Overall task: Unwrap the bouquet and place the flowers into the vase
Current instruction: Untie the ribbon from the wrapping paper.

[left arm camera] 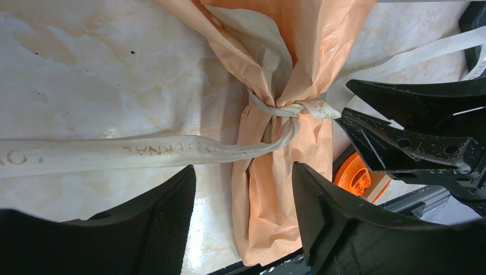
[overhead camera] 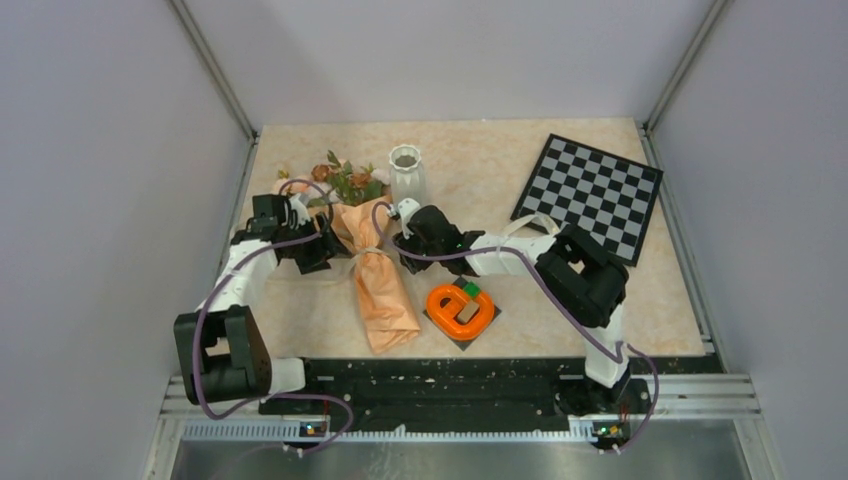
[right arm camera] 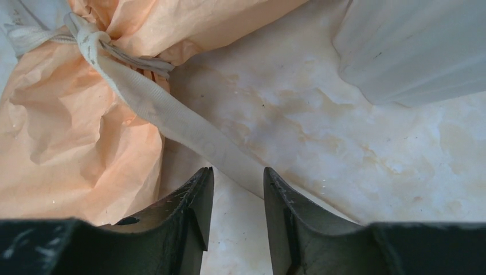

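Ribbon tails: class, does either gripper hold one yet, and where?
Neither holds yet. The right gripper straddles one ribbon tail with jaws apart; the left gripper is open beside the other tail.

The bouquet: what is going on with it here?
The bouquet lies on the table, still wrapped and tied with a cream ribbon. The robot's left gripper is open near the knot. The right gripper is open, with a ribbon tail running between its fingers. The vase stands upright behind it.
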